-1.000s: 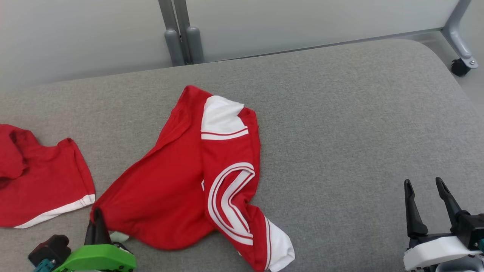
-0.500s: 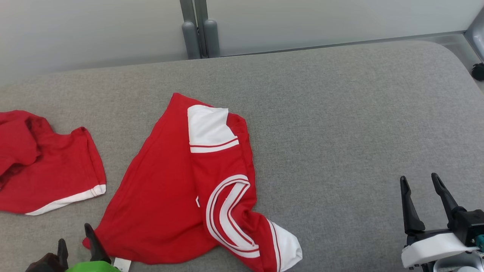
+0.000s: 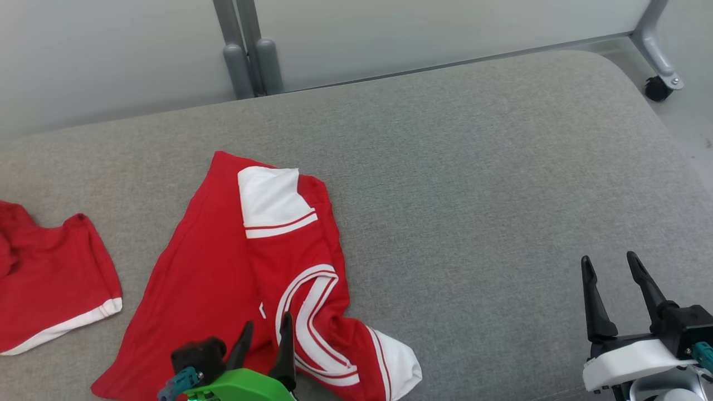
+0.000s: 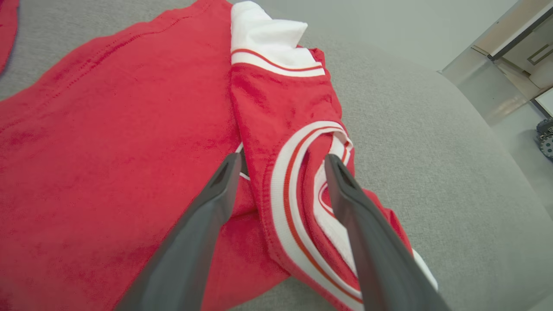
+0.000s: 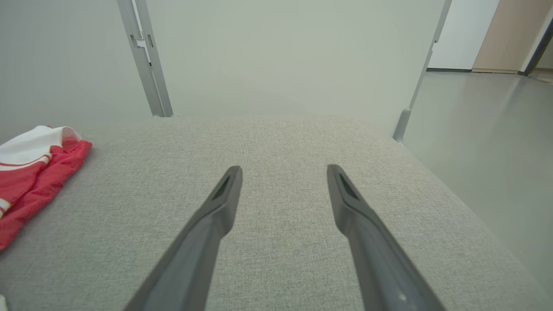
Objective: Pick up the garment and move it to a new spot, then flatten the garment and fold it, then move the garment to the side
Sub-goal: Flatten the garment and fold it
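Observation:
A red garment (image 3: 211, 289) with white sleeve ends and a white-striped collar lies crumpled on the grey padded table (image 3: 473, 167). My left gripper (image 3: 266, 331) hovers open over its near part, fingers straddling the striped collar (image 4: 298, 181) in the left wrist view, where the red garment (image 4: 108, 151) spreads to the left. At the lower right of the head view my right gripper (image 3: 609, 267) stands open above bare table, nothing between its fingers. In the right wrist view the right gripper (image 5: 284, 169) points over the table, with the garment's white sleeve (image 5: 30, 151) at the far left.
A second red garment (image 3: 44, 284) with a white hem lies at the table's left edge. Grey frame posts (image 3: 245, 50) and a pale panel stand behind the table. A castor wheel (image 3: 657, 89) sits on the floor at the back right. The table's right half is bare.
The head camera has shifted. My left gripper has moved right from the garment's lower left corner to over the striped collar, and has opened. The right gripper has hardly moved.

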Controlling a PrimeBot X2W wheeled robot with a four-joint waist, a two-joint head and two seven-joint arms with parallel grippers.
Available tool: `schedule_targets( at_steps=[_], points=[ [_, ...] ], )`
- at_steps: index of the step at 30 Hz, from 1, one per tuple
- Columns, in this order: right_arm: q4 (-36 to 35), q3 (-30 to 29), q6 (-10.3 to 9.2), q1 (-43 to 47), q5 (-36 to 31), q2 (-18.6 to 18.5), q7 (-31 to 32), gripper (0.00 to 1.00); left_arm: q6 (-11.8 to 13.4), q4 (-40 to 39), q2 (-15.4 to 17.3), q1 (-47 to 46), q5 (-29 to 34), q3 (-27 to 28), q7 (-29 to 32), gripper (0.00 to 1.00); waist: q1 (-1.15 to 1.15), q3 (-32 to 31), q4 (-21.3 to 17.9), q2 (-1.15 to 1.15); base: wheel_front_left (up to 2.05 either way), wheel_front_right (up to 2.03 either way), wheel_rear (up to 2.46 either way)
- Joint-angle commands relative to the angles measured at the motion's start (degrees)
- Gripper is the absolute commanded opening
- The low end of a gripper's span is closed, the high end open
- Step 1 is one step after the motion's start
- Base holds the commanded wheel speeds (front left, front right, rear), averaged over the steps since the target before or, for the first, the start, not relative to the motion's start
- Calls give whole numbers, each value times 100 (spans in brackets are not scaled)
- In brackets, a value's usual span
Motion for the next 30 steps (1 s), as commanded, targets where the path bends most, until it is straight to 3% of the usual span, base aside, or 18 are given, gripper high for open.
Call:
schedule_targets(
  at_steps=[1,5,7,8,9,16,19,23,30],
  points=[
    [6,-26,-1,-42,-17,17,-17,100,38,45,23,83,-122,-14,64,100,0,-70,-264,0,0,0,0],
    [7,-36,0,27,-7,55,-17,100,152,358,35,206,-103,-98,268,100,0,-45,-430,0,0,0,0],
    [13,-44,0,46,-3,68,-17,100,77,472,34,213,-244,-94,309,100,0,-26,-499,0,0,0,0],
    [10,-52,0,41,1,73,-17,100,62,498,25,208,-311,-75,289,9,0,-15,-530,0,0,0,0],
    [6,-62,0,32,7,77,-17,100,0,521,42,158,-275,-144,303,0,0,-4,-558,0,0,0,0],
    [-15,-36,0,-122,36,127,-17,100,-108,-27,-16,-377,-601,-220,161,0,0,154,-735,0,0,0,0],
    [9,38,0,-280,64,167,-17,100,-76,-45,-34,-1122,-887,-484,432,0,0,355,-904,0,0,0,0],
    [63,202,0,-504,110,243,-17,100,21,715,-29,-2294,-752,-801,701,0,0,659,-1211,0,0,0,0],
    [197,313,-1,-804,208,351,-17,100,206,2237,-23,-4017,-838,-978,426,0,0,1129,-1735,0,0,0,0]
  ],
)
